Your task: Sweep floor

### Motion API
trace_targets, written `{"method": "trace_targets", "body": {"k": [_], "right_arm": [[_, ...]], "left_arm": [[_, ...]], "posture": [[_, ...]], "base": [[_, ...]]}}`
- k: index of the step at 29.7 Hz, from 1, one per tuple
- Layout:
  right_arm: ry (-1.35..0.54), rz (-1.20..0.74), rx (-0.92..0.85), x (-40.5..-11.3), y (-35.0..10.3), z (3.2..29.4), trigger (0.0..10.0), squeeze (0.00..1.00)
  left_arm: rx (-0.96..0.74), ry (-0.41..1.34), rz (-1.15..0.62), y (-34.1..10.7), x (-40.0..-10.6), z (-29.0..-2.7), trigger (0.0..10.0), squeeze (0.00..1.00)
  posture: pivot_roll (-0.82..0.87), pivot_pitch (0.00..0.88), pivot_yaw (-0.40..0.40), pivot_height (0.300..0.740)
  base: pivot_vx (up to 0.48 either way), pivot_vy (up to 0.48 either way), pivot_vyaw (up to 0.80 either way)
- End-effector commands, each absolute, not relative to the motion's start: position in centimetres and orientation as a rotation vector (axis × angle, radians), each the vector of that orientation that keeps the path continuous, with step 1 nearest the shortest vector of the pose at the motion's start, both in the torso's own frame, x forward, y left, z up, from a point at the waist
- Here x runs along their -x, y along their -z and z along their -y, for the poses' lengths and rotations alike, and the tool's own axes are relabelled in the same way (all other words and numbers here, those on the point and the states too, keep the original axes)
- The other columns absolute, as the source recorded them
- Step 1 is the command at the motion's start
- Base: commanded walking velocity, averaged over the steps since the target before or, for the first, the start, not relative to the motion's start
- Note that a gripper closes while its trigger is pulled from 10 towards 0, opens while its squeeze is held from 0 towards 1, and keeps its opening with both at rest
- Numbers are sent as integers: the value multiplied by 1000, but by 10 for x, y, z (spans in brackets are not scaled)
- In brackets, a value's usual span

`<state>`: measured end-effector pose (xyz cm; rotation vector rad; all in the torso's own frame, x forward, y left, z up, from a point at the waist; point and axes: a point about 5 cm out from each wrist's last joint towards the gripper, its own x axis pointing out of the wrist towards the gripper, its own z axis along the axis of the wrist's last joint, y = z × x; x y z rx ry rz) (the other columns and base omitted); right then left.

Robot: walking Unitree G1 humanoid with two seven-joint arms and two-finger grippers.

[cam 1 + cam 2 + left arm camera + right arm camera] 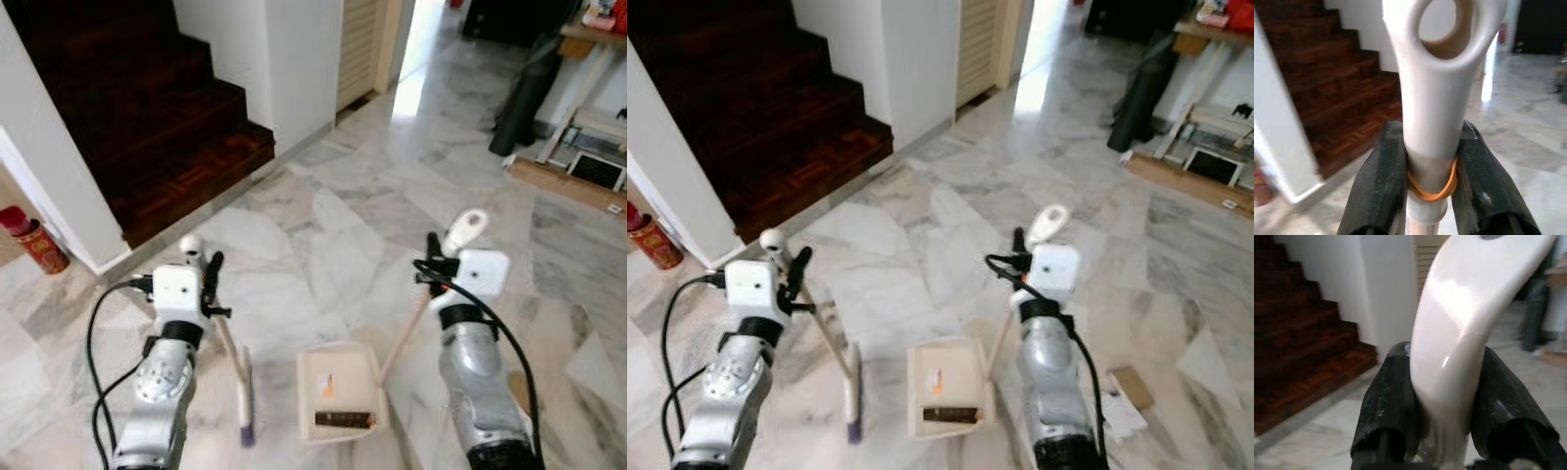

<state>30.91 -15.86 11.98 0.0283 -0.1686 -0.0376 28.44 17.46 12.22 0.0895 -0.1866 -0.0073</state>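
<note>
Floor (323, 211) of grey-white marble tiles runs ahead, dark wooden stairs (147, 117) upper left beside a white wall (284, 59). Dustpan (338, 392), cream, sits on the tiles between the two arms, low centre, a dark strip and a small orange bit inside it. Its long handle (465, 230) slants up to the right gripper (434, 257), whose two black fingers (1388, 401) are clamped on the white handle top. Broom (235, 367) is left of the dustpan, near it but apart, brush end on the tiles, blurred. Left gripper (211, 279) is closed on the broom handle (1437, 98) just below its hanging loop, an orange rubber band (1432, 188) between the fingers. Red can (34, 240) stands far left by the wall.
</note>
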Motion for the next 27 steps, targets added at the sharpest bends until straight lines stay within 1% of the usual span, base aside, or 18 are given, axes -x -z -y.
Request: {"method": "trace_targets", "body": {"k": [1,3,11,21,27], "right_arm": [[33,222,-49,-311,-130,157,10000,0],[33,223,-50,-311,-130,157,10000,0],[32,226,-53,-312,-130,155,10000,0],[26,227,-56,-312,-130,154,10000,0],[28,227,-63,-311,-130,155,10000,0]], "left_arm": [[-105,11,229,-132,-284,-173,10000,0],[-104,13,228,-132,-284,-173,10000,0],[-105,19,227,-132,-284,-174,10000,0],[-105,20,225,-133,-284,-174,10000,0],[-105,19,224,-133,-284,-174,10000,0]], "posture": [[123,15,31,740],[124,11,33,740],[129,12,39,740],[129,17,40,740],[131,29,41,740]], "base": [[0,368,606],[0,371,531],[0,365,0],[0,362,767],[0,363,0]]}}
